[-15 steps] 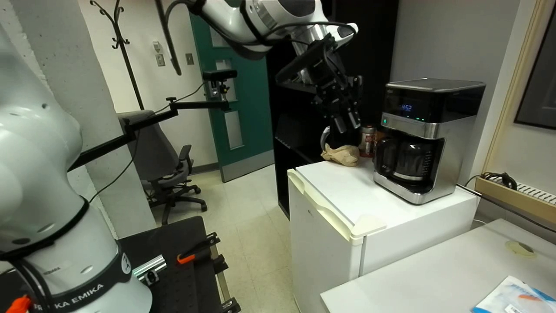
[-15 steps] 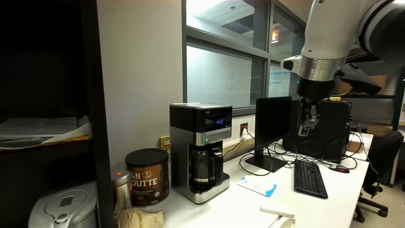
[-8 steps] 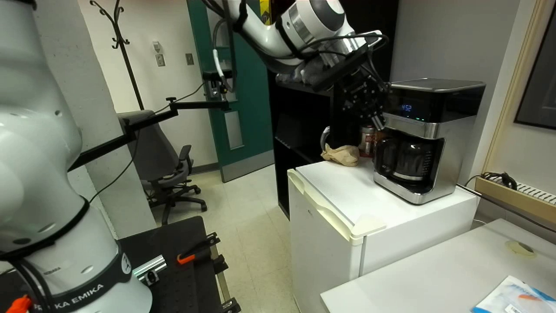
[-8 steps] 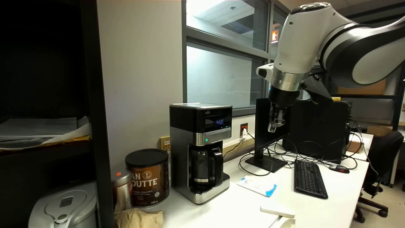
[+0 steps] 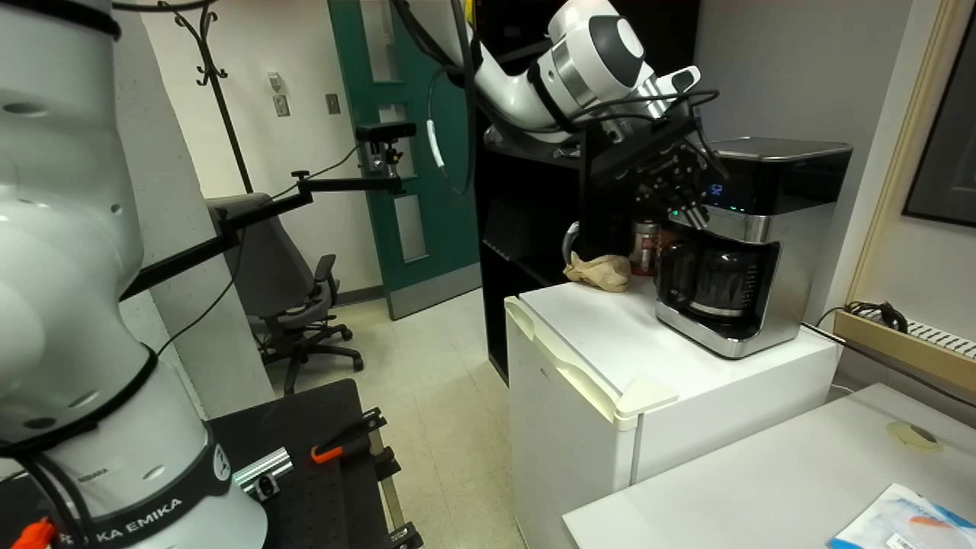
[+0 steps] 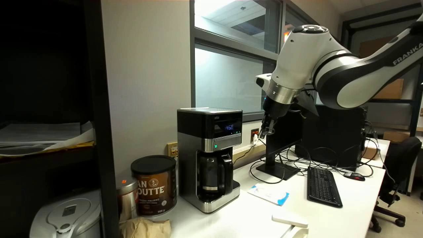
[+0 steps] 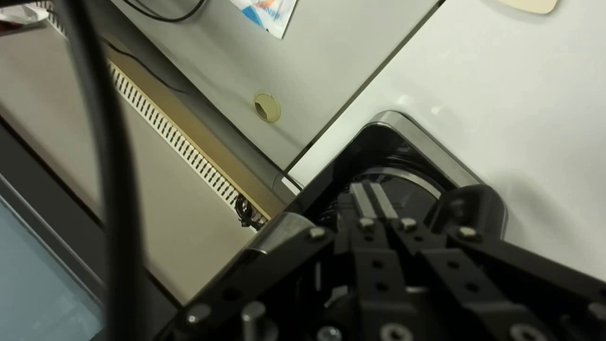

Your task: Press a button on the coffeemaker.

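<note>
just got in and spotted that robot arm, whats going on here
A robot arm holds its shut claw in front of the coffeemaker, apparently for a button press. In an exterior view a gap shows between the two, so nothing is being pressed yet. The coffeemaker stands on a white cabinet, its carafe in place and display lit.

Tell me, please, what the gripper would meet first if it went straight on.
Probably the coffeemaker, around its carafe or base; the wrist view shows the gripper pointing there, though depth is unclear.
</note>
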### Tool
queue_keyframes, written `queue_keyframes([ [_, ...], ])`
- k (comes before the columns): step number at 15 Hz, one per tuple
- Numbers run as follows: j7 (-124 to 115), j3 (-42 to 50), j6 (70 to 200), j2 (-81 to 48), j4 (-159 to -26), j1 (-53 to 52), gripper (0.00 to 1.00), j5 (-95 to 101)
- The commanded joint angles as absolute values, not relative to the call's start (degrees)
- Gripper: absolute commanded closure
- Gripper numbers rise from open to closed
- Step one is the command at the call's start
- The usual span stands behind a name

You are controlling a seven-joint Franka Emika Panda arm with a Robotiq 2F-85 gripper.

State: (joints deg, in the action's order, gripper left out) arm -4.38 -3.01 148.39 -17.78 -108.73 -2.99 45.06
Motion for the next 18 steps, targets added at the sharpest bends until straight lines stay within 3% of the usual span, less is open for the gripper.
queue_keyframes([
  [1,-4.6,-0.6,153.2,-21.4,-104.9,-4.8,1.0,47.5],
  [18,-4.9,0.0,158.0,-29.9,-95.0,-4.1,1.0,48.6],
])
